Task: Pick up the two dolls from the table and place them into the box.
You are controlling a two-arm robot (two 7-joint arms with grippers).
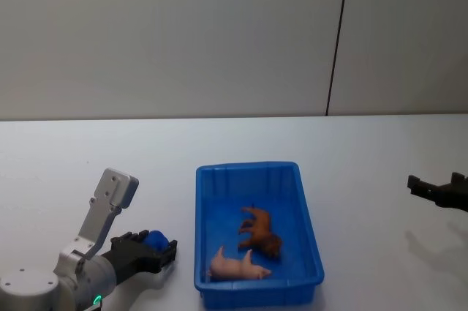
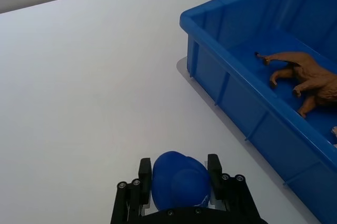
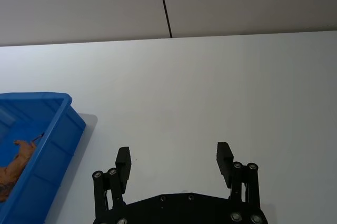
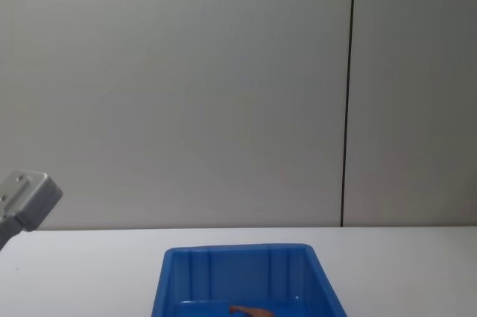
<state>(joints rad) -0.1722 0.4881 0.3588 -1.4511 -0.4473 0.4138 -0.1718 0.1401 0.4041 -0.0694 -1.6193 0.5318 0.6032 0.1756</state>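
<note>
The blue box [image 1: 257, 234] is sitting near the front middle of the white desk [image 1: 365, 179], its long sides running away from the robot. Bare desk is lying open on both sides of it and behind it, up to the far edge where the desk is meeting the grey wall [image 1: 183, 33]. The box's near short rim is lying close to the lower edge of the head view.

Both dolls are lying inside the box. The brown doll [image 1: 260, 230] is resting on its side around the middle of the floor, and the pink doll [image 1: 238, 265] is lying just in front of it, close to the near wall. The two are almost touching.

The left gripper [image 1: 162, 249] is hovering low over the desk just left of the box's near corner, pointing toward it, with a gap of bare desk between. Its jaws are clamped on a blue rounded object [image 2: 180, 178], which is sitting between the two black fingers [image 2: 145, 170] in the left wrist view.

The right gripper [image 1: 437, 188] is hanging well to the right of the box, over open desk. Its jaws are standing wide apart with nothing between them, as the right wrist view is showing.
</note>
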